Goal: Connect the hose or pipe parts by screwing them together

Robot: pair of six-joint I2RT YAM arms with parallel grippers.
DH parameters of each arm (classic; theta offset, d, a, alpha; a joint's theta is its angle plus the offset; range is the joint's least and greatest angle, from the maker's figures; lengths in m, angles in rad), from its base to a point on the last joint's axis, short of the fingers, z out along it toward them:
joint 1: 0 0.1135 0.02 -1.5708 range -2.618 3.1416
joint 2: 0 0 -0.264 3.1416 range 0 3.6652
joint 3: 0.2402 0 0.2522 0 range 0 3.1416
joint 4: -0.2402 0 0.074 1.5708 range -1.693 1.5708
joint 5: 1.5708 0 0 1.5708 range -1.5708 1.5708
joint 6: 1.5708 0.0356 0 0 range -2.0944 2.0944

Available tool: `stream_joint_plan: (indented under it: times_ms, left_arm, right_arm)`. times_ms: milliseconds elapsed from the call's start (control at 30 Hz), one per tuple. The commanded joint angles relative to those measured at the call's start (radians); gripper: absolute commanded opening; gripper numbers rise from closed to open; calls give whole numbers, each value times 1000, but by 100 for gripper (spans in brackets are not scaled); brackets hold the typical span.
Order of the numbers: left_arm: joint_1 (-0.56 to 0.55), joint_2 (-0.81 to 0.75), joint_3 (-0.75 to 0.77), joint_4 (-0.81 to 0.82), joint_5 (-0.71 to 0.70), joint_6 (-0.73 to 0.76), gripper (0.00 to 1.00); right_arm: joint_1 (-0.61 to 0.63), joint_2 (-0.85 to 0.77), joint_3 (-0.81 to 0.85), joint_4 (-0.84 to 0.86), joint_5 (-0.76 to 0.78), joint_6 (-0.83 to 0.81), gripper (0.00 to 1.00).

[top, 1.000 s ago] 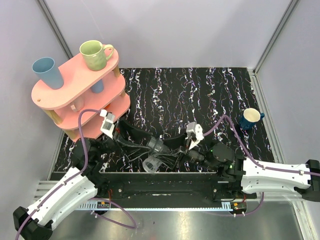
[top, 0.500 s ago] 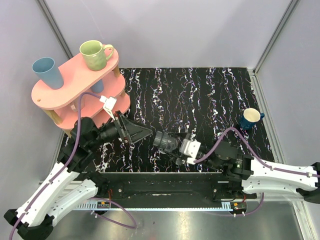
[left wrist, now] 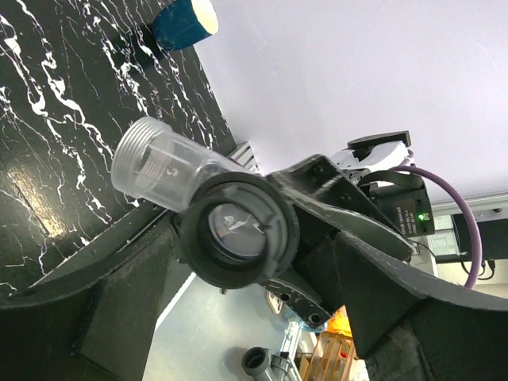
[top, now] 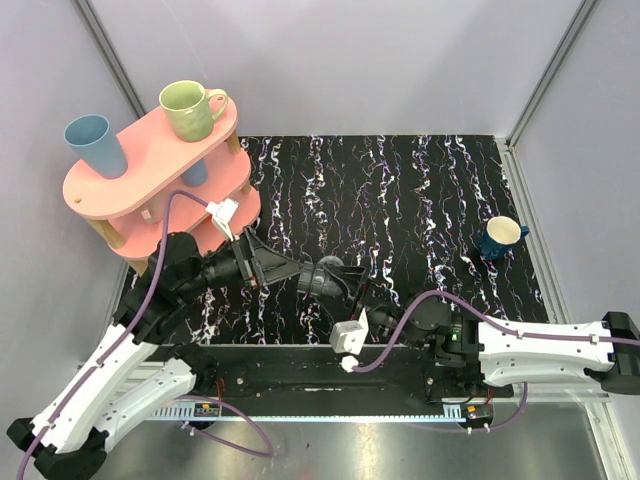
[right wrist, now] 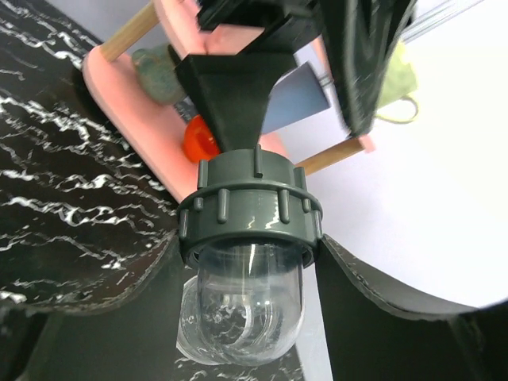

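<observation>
The pipe parts [top: 322, 278] hang above the mat as one piece: a dark grey ribbed collar [right wrist: 250, 210] sits on a clear elbow pipe [right wrist: 246, 305]. My right gripper [right wrist: 250, 266] is shut on this piece, one finger on each side of the clear part. In the left wrist view I look into the collar's ring [left wrist: 236, 238], with the clear threaded end [left wrist: 155, 163] sticking out to the upper left. My left gripper [top: 296, 270] stands open just left of the collar. Its fingers [left wrist: 103, 309] flank the ring with gaps on both sides.
A pink three-tier shelf [top: 140, 175] stands at the back left with a green mug [top: 190, 108] and a blue cup [top: 95, 145] on top. A dark blue mug [top: 502, 237] sits on the black marbled mat [top: 400, 190] at the right. Purple cables loop over both arms.
My left gripper is still at the parts, its fingers open. My right wrist has rolled over, its camera now at the near side, with the parts in its grip.
</observation>
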Motion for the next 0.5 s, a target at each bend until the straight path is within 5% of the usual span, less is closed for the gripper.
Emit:
stream_joint_plan:
  times_ms: [0, 200, 467]
  left_arm:
    - [3, 25, -9, 46, 35, -50, 85]
    - [3, 32, -65, 192, 110, -132, 66]
    - [3, 8, -173, 496, 175, -142, 22]
  right_arm:
    - [18, -9, 10, 193, 21, -110, 0]
    - [18, 11, 31, 216, 38, -60, 0]
    - [11, 60, 77, 218, 60, 168, 0]
